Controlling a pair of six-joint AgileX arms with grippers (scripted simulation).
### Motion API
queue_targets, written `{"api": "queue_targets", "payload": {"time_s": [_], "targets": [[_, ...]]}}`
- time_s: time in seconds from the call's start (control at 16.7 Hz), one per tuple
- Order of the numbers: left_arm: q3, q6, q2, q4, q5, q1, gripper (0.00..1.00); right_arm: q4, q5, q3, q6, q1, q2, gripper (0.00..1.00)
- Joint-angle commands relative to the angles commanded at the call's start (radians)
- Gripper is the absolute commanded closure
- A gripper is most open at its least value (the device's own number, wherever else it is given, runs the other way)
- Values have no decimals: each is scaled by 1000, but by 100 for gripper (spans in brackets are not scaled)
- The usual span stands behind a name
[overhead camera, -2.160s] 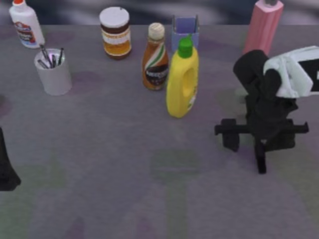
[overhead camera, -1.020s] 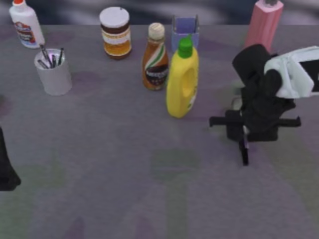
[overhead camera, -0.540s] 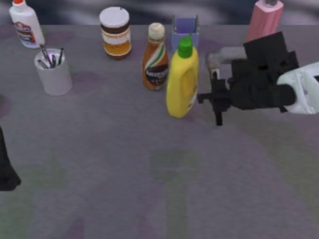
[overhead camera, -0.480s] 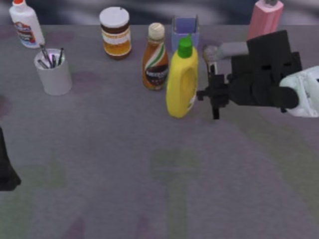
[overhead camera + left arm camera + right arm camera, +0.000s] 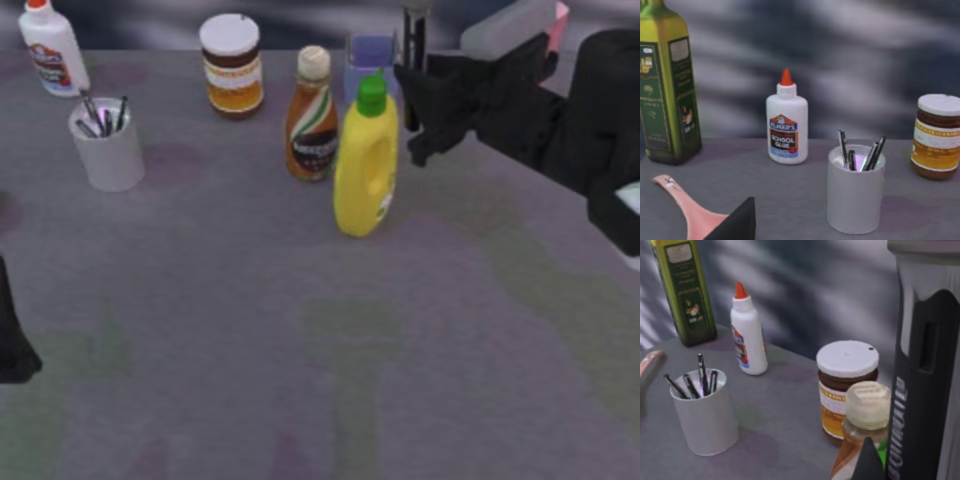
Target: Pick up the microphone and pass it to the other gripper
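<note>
Black fingers of the right gripper [image 5: 418,100] are closed on the microphone [image 5: 415,40], held upright off the table at the far edge, just right of the yellow bottle [image 5: 366,160] (its handle fills the right wrist view). Left gripper [image 5: 12,330] sits parked at the near left, and I cannot tell how its jaws stand.

top: overhead, looking down | wrists: low, level, near | shared: glue bottle [image 5: 52,48], pen cup [image 5: 106,145]

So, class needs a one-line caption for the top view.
Right gripper lifts the microphone behind the yellow bottle.
</note>
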Motion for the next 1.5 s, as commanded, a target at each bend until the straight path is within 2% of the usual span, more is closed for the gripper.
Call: {"api": "queue_targets", "payload": {"time_s": [0.24, 0.54, 0.66, 0.9, 1.02, 1.14, 1.5], "targets": [[0, 0, 0, 0, 0, 0, 0, 108, -37, -30, -41, -2, -53, 100], [0, 0, 0, 0, 0, 0, 0, 105, -32, -26, -38, 5, -53, 100], [0, 0, 0, 0, 0, 0, 0, 90, 3, -34, -37, 38, -82, 100], [0, 0, 0, 0, 0, 0, 0, 33, 127, -64, -31, 170, -189, 100], [0, 0, 0, 0, 0, 0, 0, 11, 176, -74, -29, 226, -236, 100], [0, 0, 0, 0, 0, 0, 0, 5, 192, -77, -29, 241, -252, 100], [0, 0, 0, 0, 0, 0, 0, 5, 192, -77, -29, 241, -252, 100]]}}
